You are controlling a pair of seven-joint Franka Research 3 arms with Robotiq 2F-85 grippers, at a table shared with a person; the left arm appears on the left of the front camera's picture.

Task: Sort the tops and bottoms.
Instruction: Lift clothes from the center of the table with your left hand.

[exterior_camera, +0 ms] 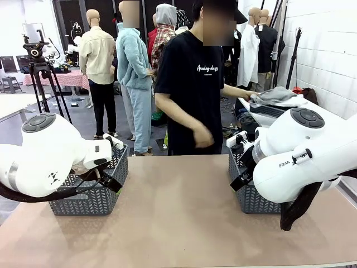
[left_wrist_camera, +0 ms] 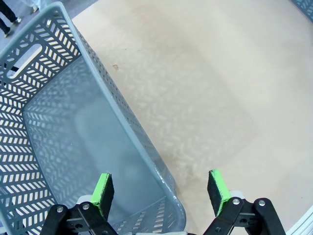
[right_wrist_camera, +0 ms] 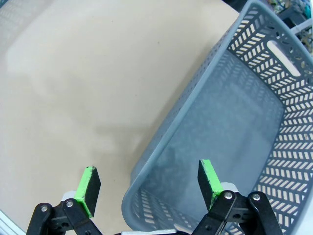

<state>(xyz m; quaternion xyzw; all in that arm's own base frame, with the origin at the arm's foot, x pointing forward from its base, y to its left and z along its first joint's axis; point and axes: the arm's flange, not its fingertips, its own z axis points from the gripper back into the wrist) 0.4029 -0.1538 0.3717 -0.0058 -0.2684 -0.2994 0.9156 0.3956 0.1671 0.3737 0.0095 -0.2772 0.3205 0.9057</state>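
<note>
- Two baskets flank the table (exterior_camera: 178, 223): the left basket (exterior_camera: 83, 201) and the right basket (exterior_camera: 256, 202). I see nothing inside either.
- My left gripper (left_wrist_camera: 159, 188) hangs over the left basket's rim, fingers spread wide, holding nothing.
- My right gripper (right_wrist_camera: 146, 178) hangs over the right basket's rim, fingers spread wide too, holding nothing.
- The clothes (exterior_camera: 276, 96) lie heaped beyond the table's far right, and the person (exterior_camera: 192, 89) reaches into them.
- I judge sorting has not begun; I am waiting for a garment.
- Next I must read it as top or bottom, pinch the fabric, then drop it. I cannot tell which basket takes tops.
</note>
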